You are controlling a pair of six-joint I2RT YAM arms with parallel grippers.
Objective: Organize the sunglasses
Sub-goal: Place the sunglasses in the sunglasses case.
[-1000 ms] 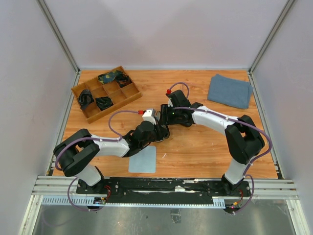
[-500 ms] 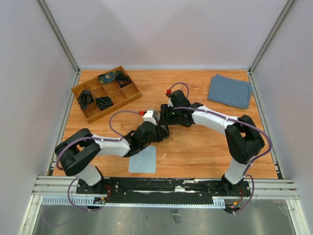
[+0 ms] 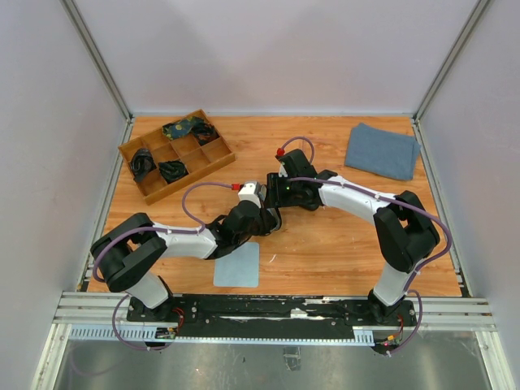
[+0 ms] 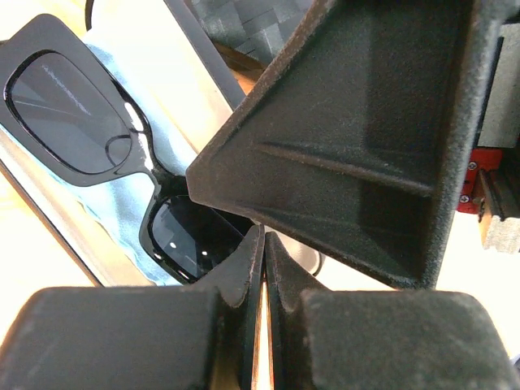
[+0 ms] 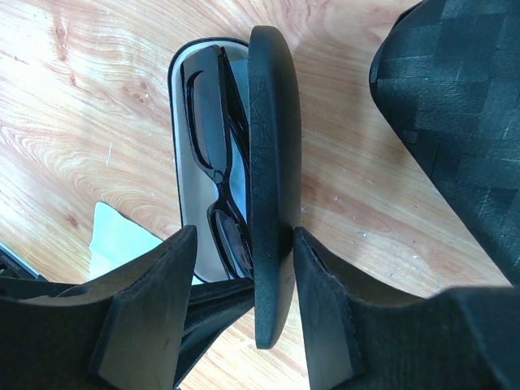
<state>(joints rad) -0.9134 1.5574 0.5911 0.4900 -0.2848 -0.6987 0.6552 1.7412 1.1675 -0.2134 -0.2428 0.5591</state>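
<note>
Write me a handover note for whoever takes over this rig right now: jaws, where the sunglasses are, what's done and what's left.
Left gripper: jaws shut, fingertips down at the case beside the sunglasses; what they pinch is hidden.
Right gripper: jaws part open around the open case, one finger on the lid's outside, the other at the opposite rim.
Black sunglasses lie inside the open case at table centre.
Done: glasses in the case.
Left: close the lid. The wooden organizer holds dark items; unclear what they are.

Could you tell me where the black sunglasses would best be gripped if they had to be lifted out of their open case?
Probably the bridge of the black sunglasses, between the two dark lenses, coming straight down from the open side of the case. The frame lies along the case's length, the bridge is its narrowest part, and gripping there avoids the lenses. The raised lid, with a finger of the right gripper on its outside, blocks that side.
</note>
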